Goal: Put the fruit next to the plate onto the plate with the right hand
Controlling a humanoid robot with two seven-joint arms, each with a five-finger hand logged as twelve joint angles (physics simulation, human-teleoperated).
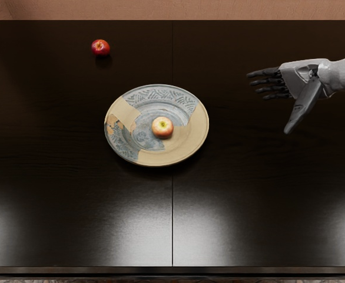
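A pale yellow apple (162,127), blushed red, sits near the middle of the plate (199,125). The right hand (289,82) hangs over the counter (249,200) well apart, fingers spread, empty. A red apple (100,46) lies far back.

Pale apple (162,127) rests on patterned plate (199,128), near centre.

Table (266,194): open dark surface between right hand (291,79) and plate (197,137); passage free. Plate centre: pale apple (162,127), sole obstacle. Far left corner: red apple (100,46), well apart.
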